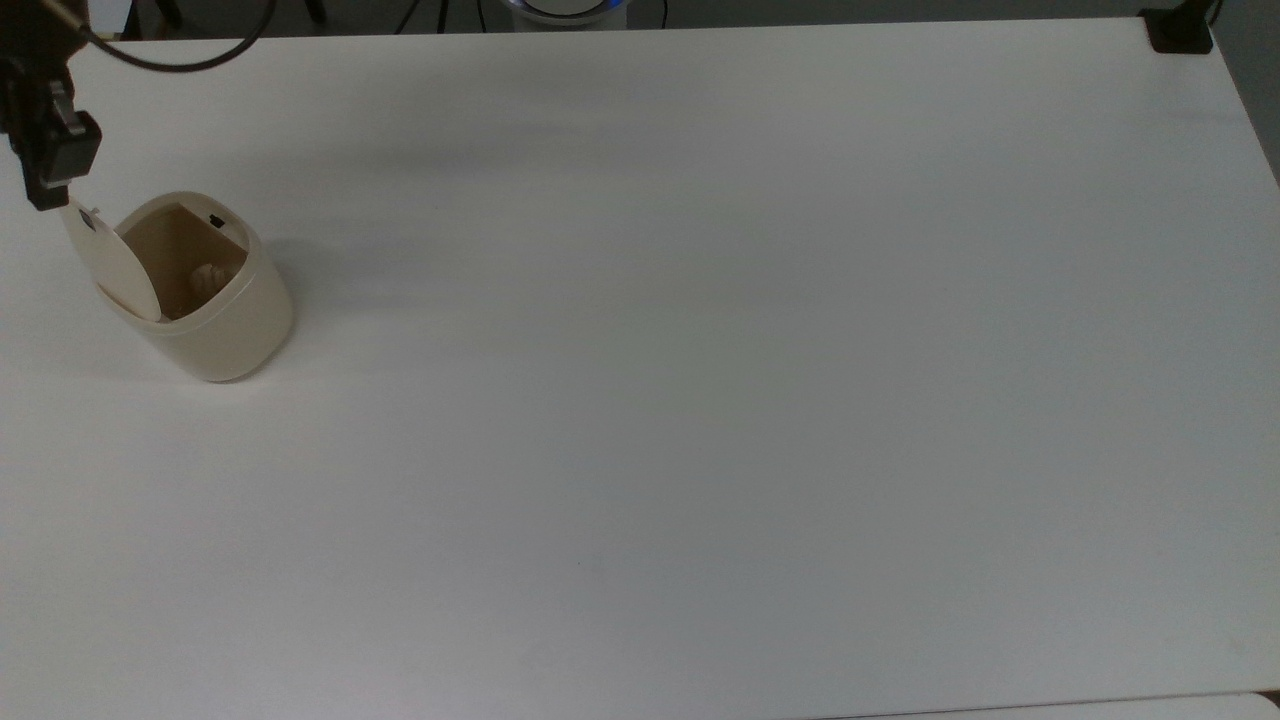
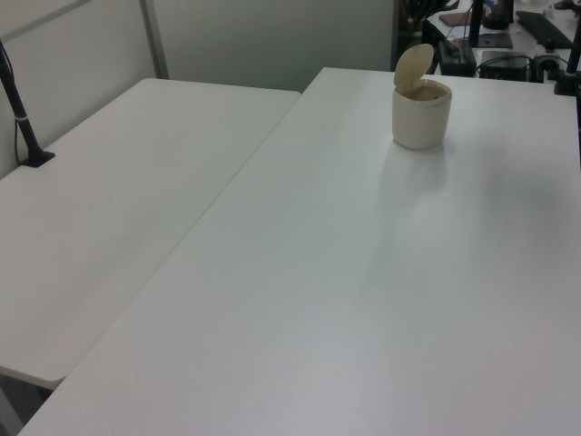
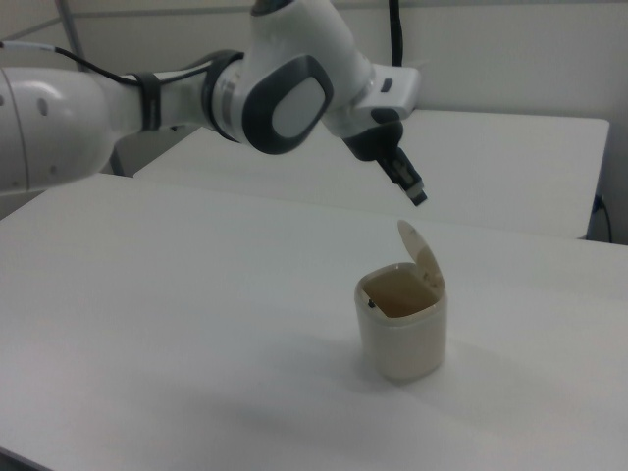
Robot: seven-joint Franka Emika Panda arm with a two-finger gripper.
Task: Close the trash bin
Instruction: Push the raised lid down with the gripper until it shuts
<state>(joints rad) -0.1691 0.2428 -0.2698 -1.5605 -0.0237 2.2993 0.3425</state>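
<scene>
The cream trash bin (image 1: 215, 325) stands upright near the top view's left edge. Its hinged lid (image 1: 108, 262) is tipped up and open, with a small black mark near its top. A crumpled pale wad (image 1: 207, 277) lies inside. My gripper (image 1: 45, 195) hangs just above and beyond the raised lid's top edge, with its fingers together and nothing held. In the right view the gripper (image 3: 417, 194) points down, a short way above the lid (image 3: 422, 255) of the trash bin (image 3: 402, 334), apart from it. The left view has the bin (image 2: 420, 113) at the far end of the table.
The white table (image 1: 700, 400) spreads wide to the top view's right of the bin. A black clamp (image 1: 1180, 30) sits at its far right corner. The arm's base (image 1: 565, 8) is at the top edge. A second table (image 2: 118, 182) adjoins in the left view.
</scene>
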